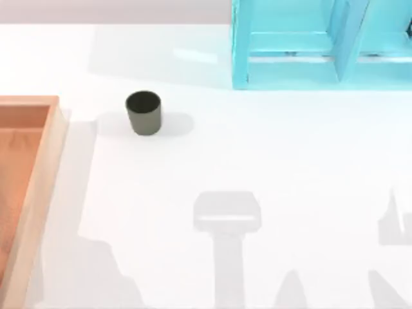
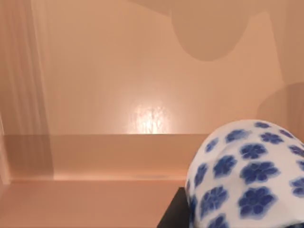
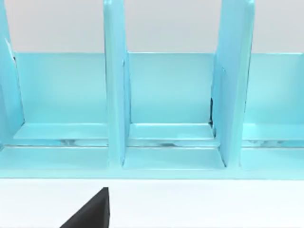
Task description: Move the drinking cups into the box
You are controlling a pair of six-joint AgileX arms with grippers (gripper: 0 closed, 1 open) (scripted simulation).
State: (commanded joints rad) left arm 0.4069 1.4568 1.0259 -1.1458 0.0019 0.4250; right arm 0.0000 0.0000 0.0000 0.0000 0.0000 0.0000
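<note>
The white table (image 1: 257, 167) spreads out plain and bare under the top camera, and I take the box (image 1: 38, 187) as my landmark, the large orange-brown tray with its pale raised rim lying at the table's left edge; well to the right of the box and toward the far edge stands the cyan shelf unit (image 1: 302, 51), which my right wrist camera faces squarely, that arm being parked before it, and whether its fingers are apart or together I cannot tell; just right of the box's far corner, apart from the rim, stands the dark olive-grey cup (image 1: 143, 112), upright, mouth up, its long axis vertical, and it is still outside; the smaller white cup with blue flowers (image 2: 251, 175) sits close under my left wrist camera, with the box's orange floor and one inner wall spread behind it, so I judge it is held over the box's inside, carried by my left arm; a dark edge beside it may be a finger, yet the jaws' state is not plain, so I cannot tell whether they grip it; which way that cup's mouth points I cannot tell either; my left arm is the nearer to the box, and the olive cup lies on its side of the table.
</note>
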